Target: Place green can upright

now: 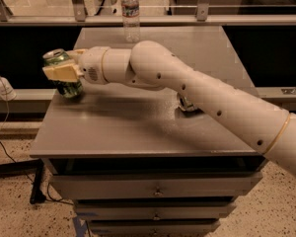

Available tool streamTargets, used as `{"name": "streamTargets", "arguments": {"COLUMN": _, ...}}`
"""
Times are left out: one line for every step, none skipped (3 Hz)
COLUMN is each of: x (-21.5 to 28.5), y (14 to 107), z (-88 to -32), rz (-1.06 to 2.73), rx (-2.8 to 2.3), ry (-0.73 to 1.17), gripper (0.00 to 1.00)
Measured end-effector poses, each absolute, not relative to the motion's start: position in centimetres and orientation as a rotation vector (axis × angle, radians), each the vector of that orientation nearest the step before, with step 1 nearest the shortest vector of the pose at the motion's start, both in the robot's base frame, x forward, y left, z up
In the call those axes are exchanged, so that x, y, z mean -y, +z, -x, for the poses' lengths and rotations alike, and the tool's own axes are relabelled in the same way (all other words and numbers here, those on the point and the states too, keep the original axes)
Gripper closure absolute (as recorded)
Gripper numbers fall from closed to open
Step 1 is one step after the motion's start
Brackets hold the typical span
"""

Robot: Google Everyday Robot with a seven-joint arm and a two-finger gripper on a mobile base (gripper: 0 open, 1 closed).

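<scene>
The green can has a dark green body with pale markings and a silver top. It stands nearly upright at the far left edge of the grey table, its base at or just above the tabletop. My gripper is opening on the green can, its cream fingers across the can's upper body. My white arm reaches in from the right across the table.
A dented silver-white can lies on its side at the table's right middle, partly hidden behind my arm. A clear water bottle stands at the table's back edge. Drawers sit below the tabletop. A railing runs behind.
</scene>
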State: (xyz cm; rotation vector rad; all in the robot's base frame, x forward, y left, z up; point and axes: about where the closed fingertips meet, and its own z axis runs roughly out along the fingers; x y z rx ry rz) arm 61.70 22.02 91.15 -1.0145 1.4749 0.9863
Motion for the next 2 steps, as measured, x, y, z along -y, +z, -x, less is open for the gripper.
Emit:
{"name": "streamTargets", "arguments": {"x": -21.53, "y": 90.39, "z": -61.71, "rz": 1.029, "rx": -1.467, "ry": 0.967, "gripper": 0.61}}
{"name": "streamTargets", "arguments": {"x": -20.76, "y": 89.61, "z": -61.58, "rz": 1.04, "rx": -1.47, "ry": 0.951, "gripper": 0.38}}
